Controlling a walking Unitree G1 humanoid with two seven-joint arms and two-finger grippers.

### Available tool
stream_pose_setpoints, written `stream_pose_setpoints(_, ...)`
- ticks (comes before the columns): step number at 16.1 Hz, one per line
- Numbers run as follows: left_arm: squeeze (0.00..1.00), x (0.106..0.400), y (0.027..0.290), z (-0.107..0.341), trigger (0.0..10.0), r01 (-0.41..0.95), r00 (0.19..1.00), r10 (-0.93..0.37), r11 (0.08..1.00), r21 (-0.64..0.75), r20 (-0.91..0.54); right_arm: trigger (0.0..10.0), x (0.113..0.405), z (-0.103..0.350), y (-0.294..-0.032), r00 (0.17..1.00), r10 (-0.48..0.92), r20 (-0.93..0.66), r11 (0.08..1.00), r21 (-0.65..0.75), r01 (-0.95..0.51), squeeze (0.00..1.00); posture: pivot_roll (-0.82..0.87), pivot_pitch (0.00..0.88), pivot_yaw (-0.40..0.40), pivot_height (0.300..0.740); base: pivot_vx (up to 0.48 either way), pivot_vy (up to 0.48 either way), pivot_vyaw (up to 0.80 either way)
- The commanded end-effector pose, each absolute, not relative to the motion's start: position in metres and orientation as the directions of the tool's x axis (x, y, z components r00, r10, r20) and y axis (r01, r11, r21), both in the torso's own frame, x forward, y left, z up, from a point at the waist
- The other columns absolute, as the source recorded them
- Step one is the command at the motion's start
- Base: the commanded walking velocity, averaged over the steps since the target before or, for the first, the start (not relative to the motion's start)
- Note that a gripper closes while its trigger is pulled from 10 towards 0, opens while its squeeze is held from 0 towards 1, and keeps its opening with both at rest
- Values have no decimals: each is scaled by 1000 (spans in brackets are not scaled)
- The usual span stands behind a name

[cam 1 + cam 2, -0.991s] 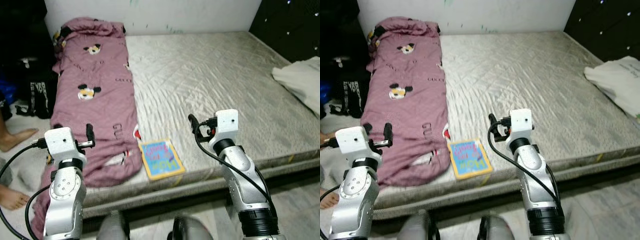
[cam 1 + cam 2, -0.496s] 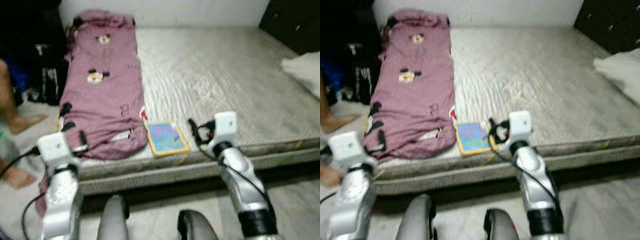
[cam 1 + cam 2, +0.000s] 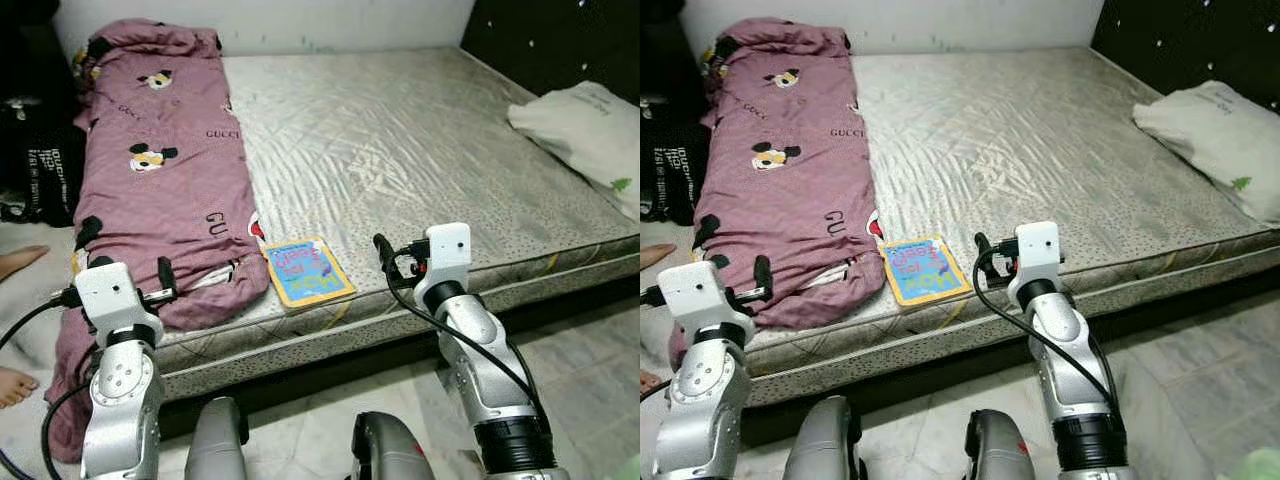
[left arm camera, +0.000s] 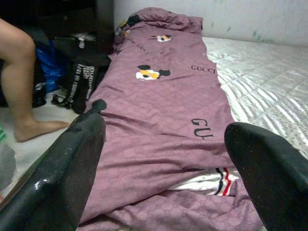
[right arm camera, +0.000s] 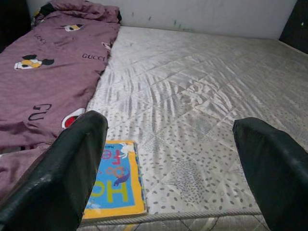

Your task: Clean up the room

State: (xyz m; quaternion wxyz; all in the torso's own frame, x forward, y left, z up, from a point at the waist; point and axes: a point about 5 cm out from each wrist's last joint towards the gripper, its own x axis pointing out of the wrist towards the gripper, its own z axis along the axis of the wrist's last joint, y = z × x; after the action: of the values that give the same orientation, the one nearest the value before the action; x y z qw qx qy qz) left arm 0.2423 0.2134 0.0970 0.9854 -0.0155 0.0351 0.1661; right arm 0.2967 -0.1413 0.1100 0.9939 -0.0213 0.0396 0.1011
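The right gripper is spread wide and holds nothing, hovering over the near edge of the mattress. The left gripper is also wide apart and empty, poised above the purple blanket without touching it. Compared with half a second ago, the blur is gone and the whole view has swung right, bringing more of the white pillow into sight; both arms keep their raised pose. The book lies flat near the mattress edge, just beside the blanket, between the 2 grippers and nearer the right one. A person's bare foot rests on the floor at the left.
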Motion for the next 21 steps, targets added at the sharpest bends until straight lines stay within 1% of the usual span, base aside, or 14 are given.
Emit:
stream_pose_setpoints(1,0,245,212,102,10000,-316,948,314,948,-28,-57,10000,299,115,-140,976,207,-62,977,-44,-210,0,-91,0,-51,644,255,0,0)
stream_pose_setpoints(13,0,247,210,101,10000,-296,954,293,955,-35,-62,10000,300,115,-141,979,197,-58,978,-51,-200,0,-95,0,-46,644,261,0,0)
stream_pose_setpoints(21,0,248,207,100,10000,-276,960,273,960,-42,-66,10000,298,114,-143,979,195,-59,978,-57,-199,0,-98,0,-44,644,314,0,0)
